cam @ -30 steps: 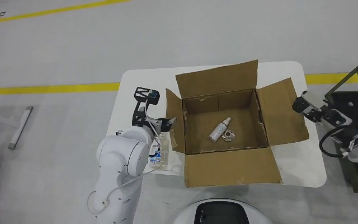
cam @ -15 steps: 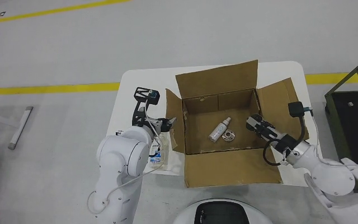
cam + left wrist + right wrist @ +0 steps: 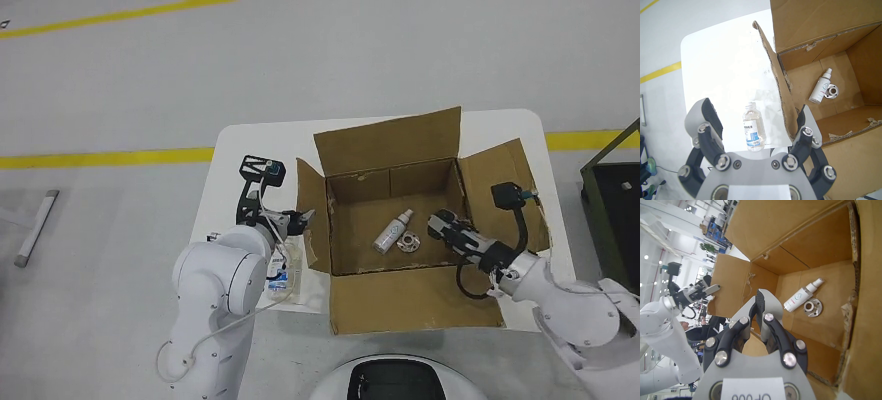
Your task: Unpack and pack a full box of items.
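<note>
My left end effector (image 3: 755,110) hangs with its fingers spread wide and nothing between them. Directly under it, framed by the two pads, a clear plastic bottle (image 3: 753,130) with a blue-and-white label lies on its side on the white desk (image 3: 725,66), close to the desk's edge. One fingertip sits right beside the torn, upright side flap of the open cardboard box (image 3: 857,56); I cannot tell whether they touch. From above, this end effector (image 3: 290,222) is just outside that flap, with the bottle (image 3: 280,280) a little nearer to me than the fingers.

My right end effector (image 3: 758,295) has its fingers pressed together and grips nothing. It is above the open box (image 3: 810,237), by the side wall opposite the other arm. Just ahead of its fingertips a white spray bottle (image 3: 802,293) lies flat on the box floor, with a round metal flange (image 3: 813,307) touching its side. In the top view this end effector (image 3: 437,222) is just beside the flange (image 3: 408,241), and the spray bottle (image 3: 392,231) is beyond it, towards the middle of the box (image 3: 415,295). All four flaps are folded outwards.

Farther off, past the desk (image 3: 250,160), a yellow line (image 3: 100,158) runs across the grey floor.
</note>
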{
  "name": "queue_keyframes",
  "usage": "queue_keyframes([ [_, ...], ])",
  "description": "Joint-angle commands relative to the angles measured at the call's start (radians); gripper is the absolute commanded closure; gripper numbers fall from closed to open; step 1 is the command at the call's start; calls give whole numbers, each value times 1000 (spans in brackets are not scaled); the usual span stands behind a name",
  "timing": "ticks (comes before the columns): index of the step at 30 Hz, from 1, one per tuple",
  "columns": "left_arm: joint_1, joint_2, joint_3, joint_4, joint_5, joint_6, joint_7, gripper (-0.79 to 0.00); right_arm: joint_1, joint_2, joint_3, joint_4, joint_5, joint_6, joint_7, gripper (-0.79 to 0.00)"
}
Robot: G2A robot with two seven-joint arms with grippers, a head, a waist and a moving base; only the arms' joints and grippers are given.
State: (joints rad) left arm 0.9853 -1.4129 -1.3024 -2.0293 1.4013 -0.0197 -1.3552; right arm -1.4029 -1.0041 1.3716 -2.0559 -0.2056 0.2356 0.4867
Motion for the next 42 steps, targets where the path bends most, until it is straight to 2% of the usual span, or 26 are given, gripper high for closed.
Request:
queue_keyframes([
  [1,0,0,0,0,0,0,0,-785,77,-7,-72,30,-67,144,26,0],
  [3,0,0,0,0,0,0,0,-785,160,-18,-148,70,-135,255,30,0],
  [7,0,0,0,0,0,0,0,-785,313,-52,-282,180,-164,446,14,0],
  [10,0,0,0,0,0,0,0,-785,388,-79,-356,237,-154,520,-8,0],
  [13,0,0,0,0,0,0,0,-785,432,-99,-395,284,-129,538,-27,0],
  [38,0,0,0,0,0,0,0,-785,419,-104,-390,281,-107,525,-47,0],
  [42,0,0,0,0,0,0,0,-785,437,-126,-422,274,-77,629,-78,0],
])
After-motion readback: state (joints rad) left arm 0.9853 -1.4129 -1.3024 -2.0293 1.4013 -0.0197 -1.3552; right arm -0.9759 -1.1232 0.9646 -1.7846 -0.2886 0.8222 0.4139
